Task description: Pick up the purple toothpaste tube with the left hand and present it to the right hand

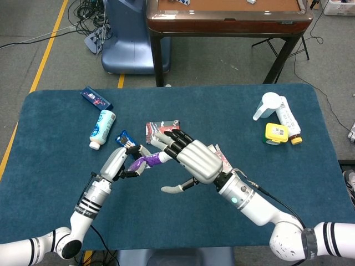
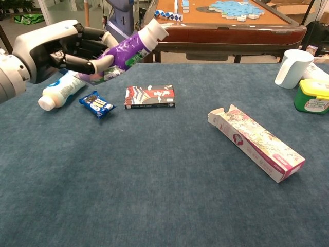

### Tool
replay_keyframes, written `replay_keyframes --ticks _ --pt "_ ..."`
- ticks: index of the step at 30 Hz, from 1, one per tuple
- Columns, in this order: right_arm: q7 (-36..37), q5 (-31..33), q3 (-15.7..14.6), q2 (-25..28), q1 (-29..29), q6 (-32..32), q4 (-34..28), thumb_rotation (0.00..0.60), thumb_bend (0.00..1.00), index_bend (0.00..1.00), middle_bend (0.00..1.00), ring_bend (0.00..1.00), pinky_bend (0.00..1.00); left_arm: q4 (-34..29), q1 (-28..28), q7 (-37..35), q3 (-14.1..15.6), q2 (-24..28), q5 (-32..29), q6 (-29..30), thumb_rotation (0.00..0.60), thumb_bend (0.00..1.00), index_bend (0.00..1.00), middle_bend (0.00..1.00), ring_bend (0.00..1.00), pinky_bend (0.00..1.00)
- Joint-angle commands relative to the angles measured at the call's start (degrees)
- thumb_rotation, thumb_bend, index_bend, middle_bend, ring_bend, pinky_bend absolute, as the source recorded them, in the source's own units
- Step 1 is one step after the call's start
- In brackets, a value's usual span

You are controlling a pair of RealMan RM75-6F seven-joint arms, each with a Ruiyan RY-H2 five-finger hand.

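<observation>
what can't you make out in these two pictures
- Head view: the white cap of the purple toothpaste tube is partly hidden behind the right robot hand.
- Chest view: that robot hand is out of frame, so contact is unconfirmed.
- Head view: the pink carton is mostly covered.

In the head view, the tip of the cap end of the purple toothpaste tube [image 1: 145,161] is covered by the right hand [image 1: 191,160], as is most of the pink carton [image 1: 221,157]. The right hand is absent from the chest view.

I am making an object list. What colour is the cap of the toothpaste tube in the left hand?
White, on the purple toothpaste tube; the chest view shows it best.
</observation>
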Motion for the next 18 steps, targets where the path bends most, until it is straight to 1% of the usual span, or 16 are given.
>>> replay_keyframes --ticks 1,9,18 --pt "-0.74 0.06 0.55 0.02 0.18 0.68 0.54 0.124 0.1 0.0 0.0 0.0 0.0 -0.28 -0.07 -1.68 -0.63 -0.32 -0.82 -0.51 0.6 0.45 0.58 0.7 0.48 0.47" --pt "-1.53 1.68 1.92 -2.55 1.35 2.08 1.62 0.124 0.1 0.0 0.0 0.0 0.0 -1.79 0.27 -6.77 -1.9 -0.94 -0.91 -0.26 0.6 0.46 0.58 0.7 0.48 0.48" --pt "-1.95 6.05 3.24 -2.63 2.92 1.16 0.72 0.125 0.1 0.0 0.0 0.0 0.0 -1.88 1.32 -11.08 -2.01 -1.21 1.44 1.81 0.6 0.46 0.58 0.7 0.48 0.48"
